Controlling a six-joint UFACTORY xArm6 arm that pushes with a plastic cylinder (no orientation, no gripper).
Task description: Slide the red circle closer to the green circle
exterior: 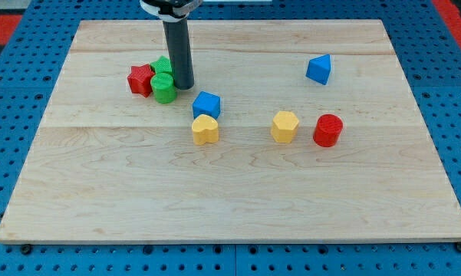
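Camera view, single entry.

Tool: my tip (183,86), the lower end of a dark upright rod, set down on the wooden board (230,207) in the upper left part. It has no jaws to open or close and holds nothing; it stands just to the view's right of the green circle (164,89), touching or nearly so, I cannot tell which.

Task item: red circle (327,129), right of centre, well apart from my tip and from the green circle.

Target cluster: green circle, with a red star (140,79) just to its left and a green block (162,66) of unclear shape, partly hidden by the rod, behind it. The three sit packed together.

Other stock: blue cube (206,104) and yellow heart (205,129), close together left of centre; yellow hexagon (284,126), just to the left of the red circle; blue triangle (318,69), toward the view's top right.

Placement judgement: my tip is at the wrong end for the job; it would need to reach the red circle's right side to push it leftward.

Room: the yellow hexagon lies in the straight leftward line, and the blue cube and yellow heart beyond it. Bare board runs below these. The red circle has ample margin from the right and bottom edges.
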